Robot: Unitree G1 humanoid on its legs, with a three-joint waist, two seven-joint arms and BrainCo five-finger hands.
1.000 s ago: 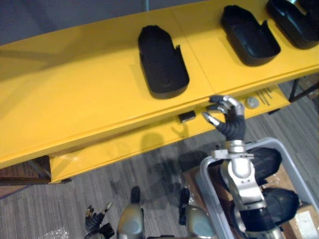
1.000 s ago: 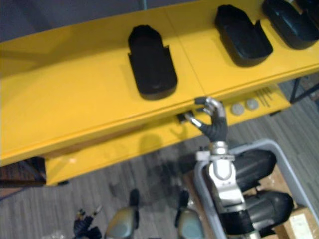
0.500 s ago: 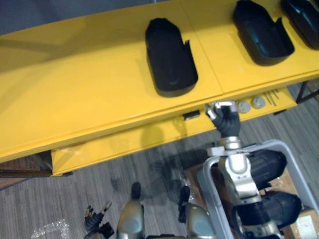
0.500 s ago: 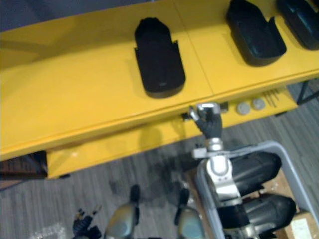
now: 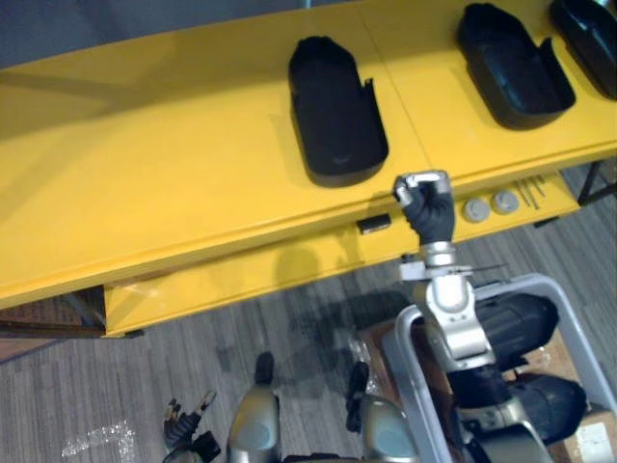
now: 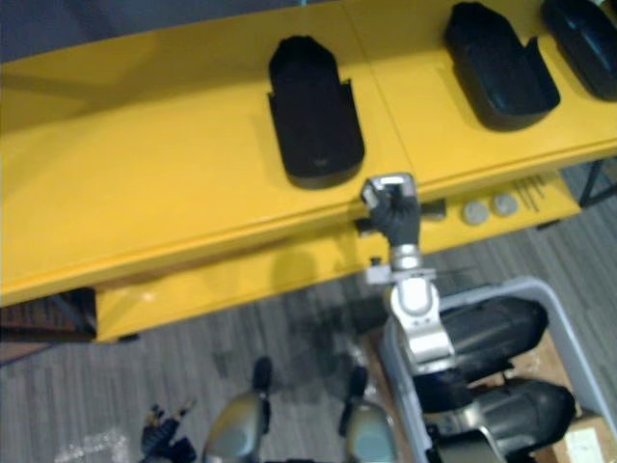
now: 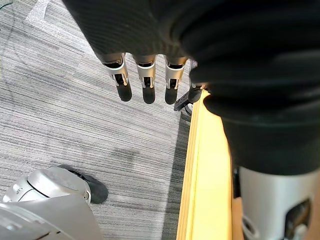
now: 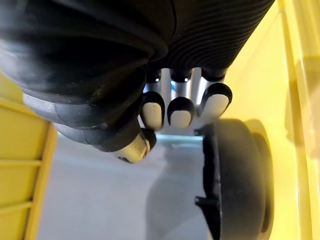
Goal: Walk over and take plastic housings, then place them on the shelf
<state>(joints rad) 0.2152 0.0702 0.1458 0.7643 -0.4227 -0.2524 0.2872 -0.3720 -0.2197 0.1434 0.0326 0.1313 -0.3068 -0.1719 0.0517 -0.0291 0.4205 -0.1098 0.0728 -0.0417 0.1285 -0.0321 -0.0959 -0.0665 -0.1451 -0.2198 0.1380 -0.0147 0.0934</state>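
Note:
Three black plastic housings lie on the yellow shelf (image 5: 145, 183): one in the middle (image 5: 337, 111), one to its right (image 5: 514, 66) and one at the far right edge (image 5: 588, 29). My right hand (image 5: 424, 198) is raised at the shelf's front edge, just below and right of the middle housing, with its fingers curled and nothing in them. The right wrist view has those curled fingertips (image 8: 181, 111) with the middle housing (image 8: 240, 180) lying past them. My left hand (image 5: 183, 429) hangs low near the floor, its fingers (image 7: 145, 80) straight.
A grey bin (image 5: 569, 294) at the lower right holds more black housings (image 5: 516, 318), with a cardboard box (image 5: 593, 434) beside it. The lower yellow ledge (image 5: 241, 280) carries two round discs (image 5: 474, 209) and a small black piece (image 5: 374, 224).
My right hand has stayed at the shelf's front edge and its fingers have curled in. The view has shifted a little.

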